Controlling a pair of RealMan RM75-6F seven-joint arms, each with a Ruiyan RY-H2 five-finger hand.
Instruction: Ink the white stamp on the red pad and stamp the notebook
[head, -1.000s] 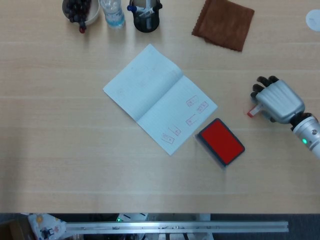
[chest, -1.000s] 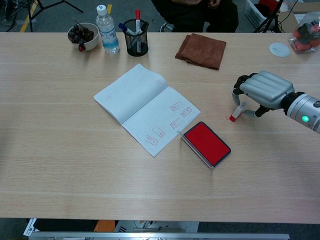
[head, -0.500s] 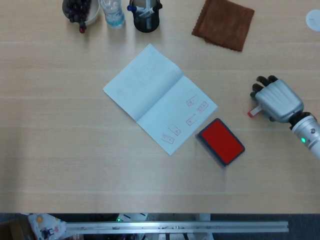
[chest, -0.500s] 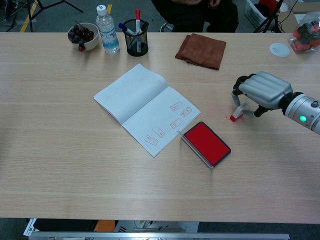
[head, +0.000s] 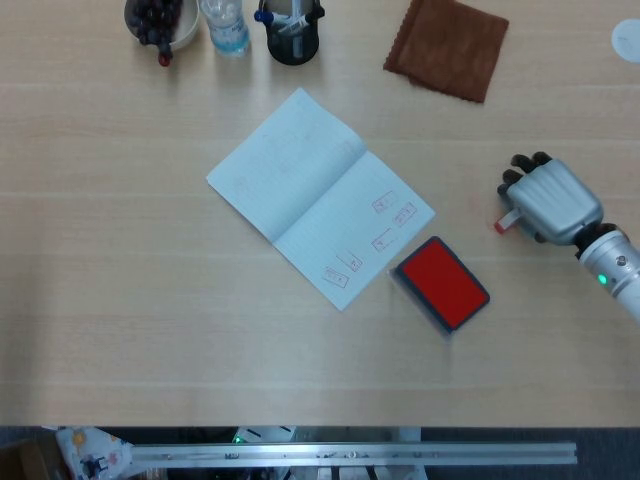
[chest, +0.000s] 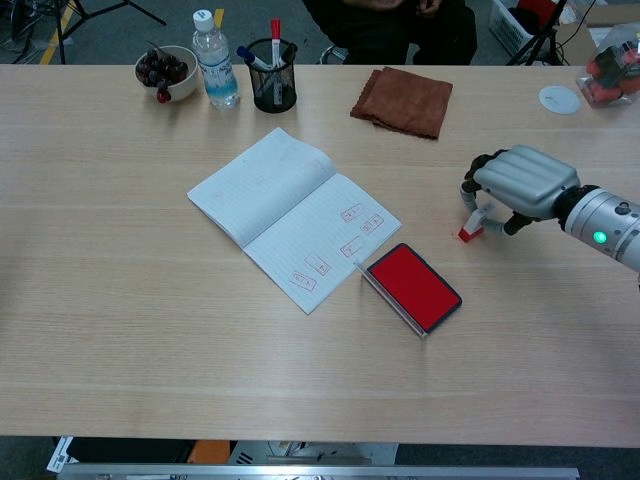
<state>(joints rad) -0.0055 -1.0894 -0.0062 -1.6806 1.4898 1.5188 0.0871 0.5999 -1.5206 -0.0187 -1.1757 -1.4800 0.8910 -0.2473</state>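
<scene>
My right hand (chest: 515, 185) is curled over the stamp (chest: 472, 228), its fingers closed round the white body with the red end poking out toward the pad (chest: 413, 286). The stamp is tilted, low over the table (chest: 120, 300), to the right of the pad and well apart from it. My left hand is not in view.

I judge this to be the pick-up step: the stamp is in my grasp but not yet inked. The next move calls for lifting it, carrying it left to the pad, and turning it so its face comes down flat on the red surface. Tilted as it is, it would ink unevenly.

The notebook (chest: 290, 205) lies open just left of the pad, its near corner close to the pad's lid edge, with several red marks already on the right page. Far beyond the pad, along the back of the pale wood table, are a brown cloth (chest: 402, 100), a pen cup (chest: 271, 74), a bottle (chest: 215, 60) and a bowl (chest: 166, 72).
</scene>
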